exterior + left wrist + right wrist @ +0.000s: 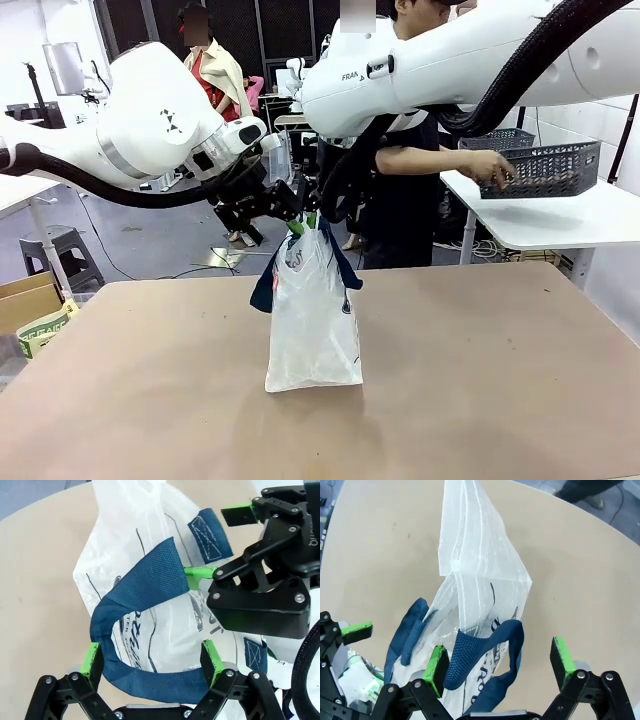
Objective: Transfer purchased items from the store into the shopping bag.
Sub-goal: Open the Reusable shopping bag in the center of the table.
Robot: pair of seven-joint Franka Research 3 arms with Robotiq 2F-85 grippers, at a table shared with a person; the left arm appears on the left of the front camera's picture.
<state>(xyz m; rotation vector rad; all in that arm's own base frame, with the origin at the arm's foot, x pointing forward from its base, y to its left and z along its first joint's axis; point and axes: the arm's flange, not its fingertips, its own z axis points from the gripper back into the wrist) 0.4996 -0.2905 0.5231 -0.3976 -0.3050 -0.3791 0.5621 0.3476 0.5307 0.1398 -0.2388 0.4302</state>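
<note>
- The left claw (152, 662) has its jaws spread wide. A navy strap (144, 591) of the bag loops through the gap and brushes one of the green pads (92, 660), but nothing is pinched.
- The right claw (500, 662) is just as wide apart. The second navy strap (469, 655) is draped between its pads and is not clamped either.
- The two claws hang close together, facing each other, right over the mouth of the bag.
- The shopping bag (312, 320) stands upright on the table (500, 390), around the middle and well away from every edge. Its top is gathered up toward the claws.
- Nothing can be seen through the translucent plastic. The bag holds its upright shape, and whether it is empty cannot be told.
- Beyond the table's far right corner, the person's hand (490, 168) reaches into a dark lattice basket (548, 168) on a white side table (560, 222). The purchased items are presumably there, but none can be made out.
- Progress, as a judgement: the task is barely started. No item can be seen in the bag, and the handles are lined up but not yet gripped.
- Left to do: close a claw on each strap, draw the straps apart so the mouth opens, and hold it open while every item goes in.
</note>
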